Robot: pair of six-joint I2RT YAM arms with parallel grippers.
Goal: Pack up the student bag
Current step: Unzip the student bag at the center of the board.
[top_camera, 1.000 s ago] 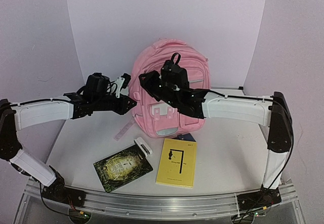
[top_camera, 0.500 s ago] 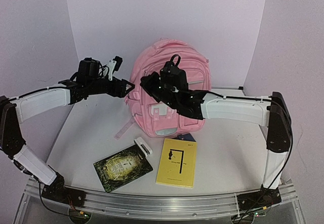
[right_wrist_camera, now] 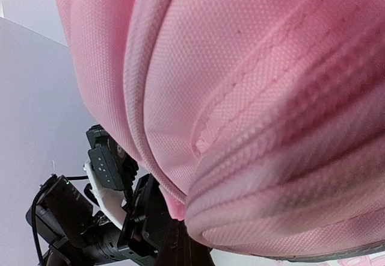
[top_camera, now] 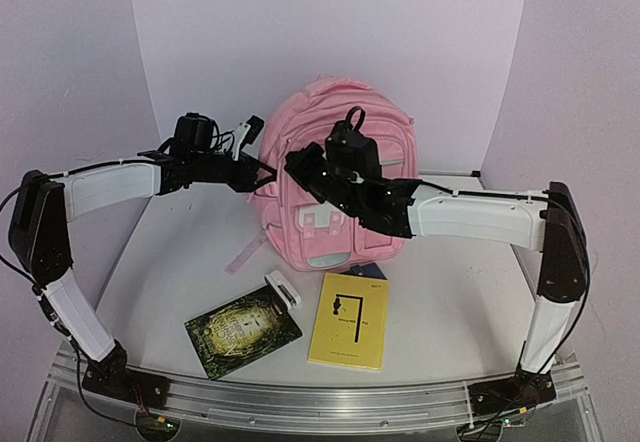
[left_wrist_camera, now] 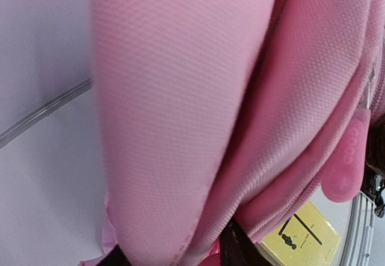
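The white table [top_camera: 450, 292] is enclosed by pale walls at the back and sides. The student bag [top_camera: 335, 122] is stood upright at the rear middle of the table, close to the back wall, with its front pockets and white buckled flap turned toward the arms.

The left arm [top_camera: 105, 187] is stretched across from the left wall to the bag's left side, well above the table. The right arm [top_camera: 470, 217] is reached across from the right, so that its wrist is set against the upper front of the bag.

A yellow booklet [top_camera: 350, 319] is laid flat on the table in front of the bag, with a dark green book [top_camera: 243, 330] flat to its left. A small white object [top_camera: 282, 289] is seen at the far corner of the green book, between the two covers. A pink zip pull [left_wrist_camera: 346, 163] is hung along the bag's seam in the left wrist view.

The left fingers [left_wrist_camera: 236, 253] are set apart on either side of a fold of the bag's pink fabric; whether the fold is grasped cannot be told. The right fingers [right_wrist_camera: 180, 251] are clenched just under the bag's fabric; whether any cloth is caught between them cannot be told.
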